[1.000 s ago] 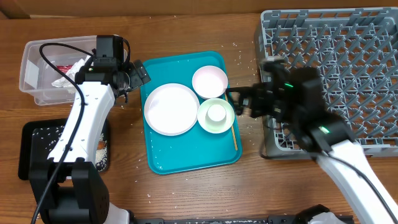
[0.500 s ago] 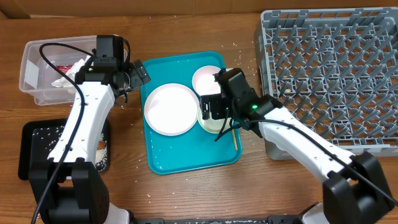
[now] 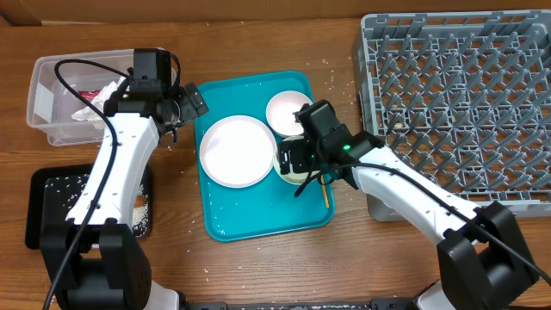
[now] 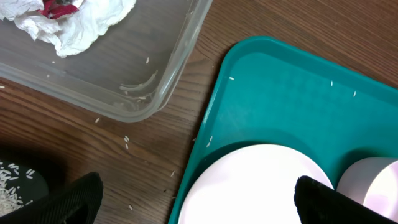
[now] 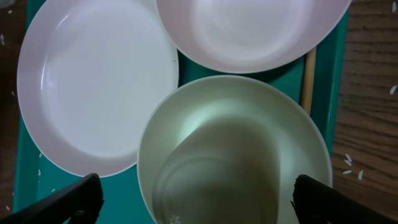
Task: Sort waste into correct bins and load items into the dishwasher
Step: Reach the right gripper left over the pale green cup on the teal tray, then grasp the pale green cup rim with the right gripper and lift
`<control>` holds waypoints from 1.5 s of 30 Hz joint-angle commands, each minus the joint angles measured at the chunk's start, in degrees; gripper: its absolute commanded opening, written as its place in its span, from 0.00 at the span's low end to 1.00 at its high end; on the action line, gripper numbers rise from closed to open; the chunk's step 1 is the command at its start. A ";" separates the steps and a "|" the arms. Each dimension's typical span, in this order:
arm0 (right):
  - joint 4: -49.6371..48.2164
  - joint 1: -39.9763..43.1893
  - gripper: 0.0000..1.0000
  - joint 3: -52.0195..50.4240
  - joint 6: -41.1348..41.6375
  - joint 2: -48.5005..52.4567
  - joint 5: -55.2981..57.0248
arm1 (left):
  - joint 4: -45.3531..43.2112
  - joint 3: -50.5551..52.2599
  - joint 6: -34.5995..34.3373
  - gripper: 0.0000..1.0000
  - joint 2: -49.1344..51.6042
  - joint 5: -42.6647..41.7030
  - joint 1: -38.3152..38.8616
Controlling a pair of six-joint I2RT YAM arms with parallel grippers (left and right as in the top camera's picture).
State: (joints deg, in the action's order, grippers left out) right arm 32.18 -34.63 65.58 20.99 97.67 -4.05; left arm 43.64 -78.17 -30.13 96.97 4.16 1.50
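Observation:
A large white plate, a white bowl and a pale green bowl holding a small white cup sit on the teal tray. My right gripper is open and hovers right over the cup, with one finger on each side of the bowl. A wooden chopstick lies at the tray's right edge. My left gripper is open and empty above the tray's left rim. The clear tub holds the crumpled napkin and red wrapper.
The grey dish rack fills the right side. The black tray with rice grains lies at the front left. Loose rice grains are scattered on the wood between tub and teal tray.
My right arm has swung left from the dish rack to over the tray and settled above the bowl with the cup. The left arm has not moved.

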 commanded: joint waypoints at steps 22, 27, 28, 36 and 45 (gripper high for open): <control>4.11 -1.66 0.78 6.51 1.77 4.46 5.51 | -0.17 -0.96 -1.18 1.00 -1.77 0.74 0.39; 9.75 -1.44 0.66 12.81 1.77 4.42 6.51 | -0.17 -0.96 -1.18 1.00 -1.77 0.74 0.39; 11.28 -1.20 0.62 14.32 1.77 4.33 7.32 | -0.17 -0.96 -1.18 1.00 -1.77 0.72 0.39; 20.13 2.25 0.89 21.44 1.44 3.28 7.98 | -0.17 -0.96 -1.18 1.00 -1.77 0.74 0.39; 18.82 -0.24 0.91 17.27 2.14 6.32 5.25 | -0.17 -0.96 -1.18 1.00 -1.77 0.72 0.39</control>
State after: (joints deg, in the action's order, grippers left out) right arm 51.96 -33.47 84.31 22.52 102.65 2.02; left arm 43.64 -78.17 -30.13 96.97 4.16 1.52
